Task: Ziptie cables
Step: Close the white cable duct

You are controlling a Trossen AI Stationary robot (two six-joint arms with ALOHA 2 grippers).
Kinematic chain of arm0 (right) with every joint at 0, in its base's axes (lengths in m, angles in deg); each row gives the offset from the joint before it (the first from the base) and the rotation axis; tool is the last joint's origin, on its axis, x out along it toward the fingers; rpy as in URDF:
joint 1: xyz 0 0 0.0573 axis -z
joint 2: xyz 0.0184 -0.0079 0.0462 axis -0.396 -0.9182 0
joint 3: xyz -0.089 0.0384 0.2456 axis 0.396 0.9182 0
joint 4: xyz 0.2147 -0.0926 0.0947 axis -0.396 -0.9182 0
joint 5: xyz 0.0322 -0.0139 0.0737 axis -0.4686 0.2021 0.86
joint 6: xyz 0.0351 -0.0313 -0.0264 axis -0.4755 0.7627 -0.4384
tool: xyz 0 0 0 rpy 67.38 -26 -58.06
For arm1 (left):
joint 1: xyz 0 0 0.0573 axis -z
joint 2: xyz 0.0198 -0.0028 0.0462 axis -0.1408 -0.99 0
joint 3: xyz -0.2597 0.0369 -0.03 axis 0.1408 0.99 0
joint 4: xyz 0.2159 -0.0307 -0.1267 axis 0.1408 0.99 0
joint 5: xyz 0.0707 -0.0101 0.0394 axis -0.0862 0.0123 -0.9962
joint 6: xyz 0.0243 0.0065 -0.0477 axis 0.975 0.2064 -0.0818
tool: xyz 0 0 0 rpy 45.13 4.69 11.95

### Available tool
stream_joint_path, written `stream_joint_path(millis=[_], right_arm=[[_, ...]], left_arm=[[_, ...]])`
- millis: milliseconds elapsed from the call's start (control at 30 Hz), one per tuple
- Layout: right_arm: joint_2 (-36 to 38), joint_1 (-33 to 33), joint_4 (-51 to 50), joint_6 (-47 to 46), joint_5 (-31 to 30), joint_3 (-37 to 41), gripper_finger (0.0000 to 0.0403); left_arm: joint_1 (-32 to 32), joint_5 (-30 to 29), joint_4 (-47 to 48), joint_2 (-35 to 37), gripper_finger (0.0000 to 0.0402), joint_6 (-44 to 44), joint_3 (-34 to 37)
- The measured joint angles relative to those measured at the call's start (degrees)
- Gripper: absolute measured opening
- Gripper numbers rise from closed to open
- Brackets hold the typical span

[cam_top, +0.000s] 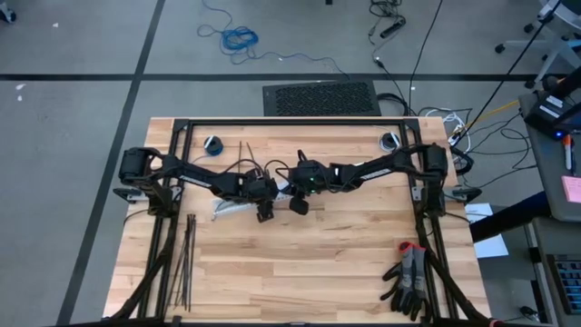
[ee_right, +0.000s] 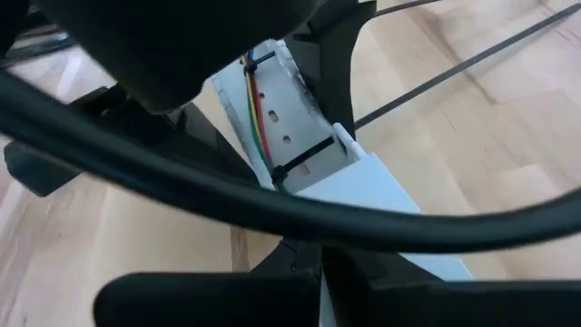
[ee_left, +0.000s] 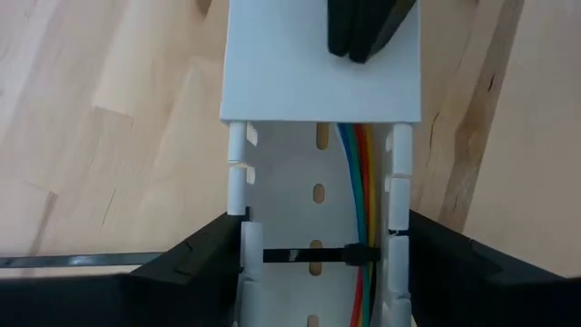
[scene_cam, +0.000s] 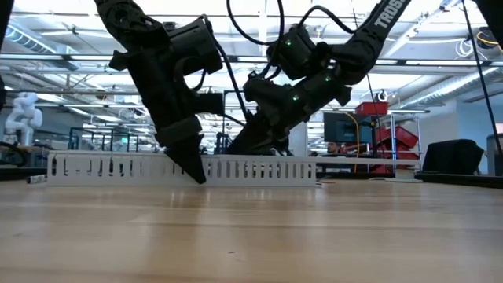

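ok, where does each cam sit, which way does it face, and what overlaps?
High: above the table, looking straight down; both arms meet over the white slotted channel.
Low: table height, level across; a left finger drops in front of the channel, the right arm behind its near wall.
Left wrist: along the channel at coloured cables under a ziptie; own fingers flank it.
Right wrist: same channel, cables, ziptie; own fingers at bottom.
Shared: both wrist views show the tied cables.
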Motion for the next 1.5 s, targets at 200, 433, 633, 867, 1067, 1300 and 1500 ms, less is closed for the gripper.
stream_joint_path(millis=[200, 433, 633, 867, 1067, 1300, 1500], right_arm=[[7.2, -0.1, -4.3, 3.2, 0.2, 0.2, 0.0], [10.3, -0.5, -15.0, 2.9, -2.8, 0.1, 0.0], [6.4, -1.3, -15.3, 0.4, -2.6, 0.0, 0.0], [1.9, -1.3, -10.6, -1.5, -2.1, 0.0, 0.0], [4.4, -2.0, -11.7, -1.2, -1.4, 0.0, 0.0], [9.9, -2.7, -15.4, 0.8, -1.4, 0.0, 0.0], [8.4, -0.8, -16.2, 1.5, -2.9, 0.0, 0.0]], left_arm=[[-0.1, -0.4, -3.1, -0.2, 0.024, 2.2, -0.2], [-0.4, -0.4, -6.6, -1.4, 0.024, 5.9, -0.2], [-0.6, 0.6, -8.3, -2.8, 0.0239, 6.0, -0.2], [-0.6, 0.9, -9.2, -3.1, 0.0225, 7.1, -0.1], [-0.9, 1.3, -9.4, -3.1, 0.0224, 7.6, -0.1], [-1.0, 1.4, -9.6, -3.1, 0.0224, 7.5, -0.1], [-1.0, 1.4, -9.7, -3.1, 0.0224, 7.3, 0.0]])
